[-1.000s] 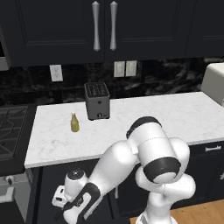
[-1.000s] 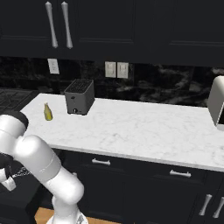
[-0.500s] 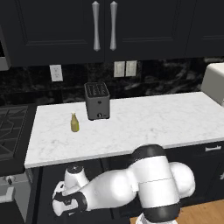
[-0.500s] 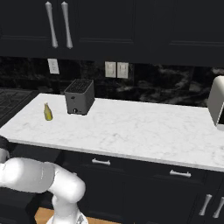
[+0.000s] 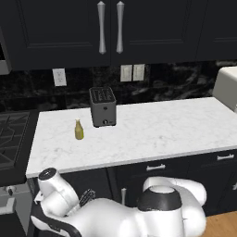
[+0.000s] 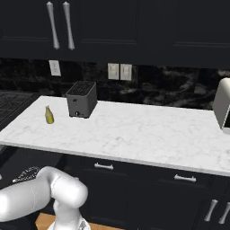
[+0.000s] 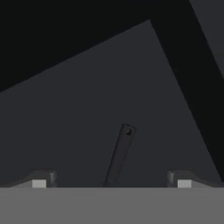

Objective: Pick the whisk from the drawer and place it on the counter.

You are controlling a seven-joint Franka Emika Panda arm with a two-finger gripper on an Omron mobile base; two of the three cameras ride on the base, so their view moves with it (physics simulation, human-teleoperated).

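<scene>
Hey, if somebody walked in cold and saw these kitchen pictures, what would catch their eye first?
Probably the white marble counter against all the black cabinets, with a dark toaster and a small yellow-green bottle standing on its left part. Next, the white arm folded low under the counter's edge, where the whisk handle lies between the open gripper tips.

I see the counter (image 5: pixel 152 134) as white marble-look stone, smooth, with faint grey veins. The whisk (image 7: pixel 119 154) has a matt black handle; its head (image 5: pixel 86 197) looks like thin silver wire. The drawer (image 7: pixel 87 131) floor is matt dark grey. The toaster (image 5: pixel 102 107) looks like dark brushed metal, and the bottle (image 5: pixel 79 130) like glossy yellow-green plastic
</scene>
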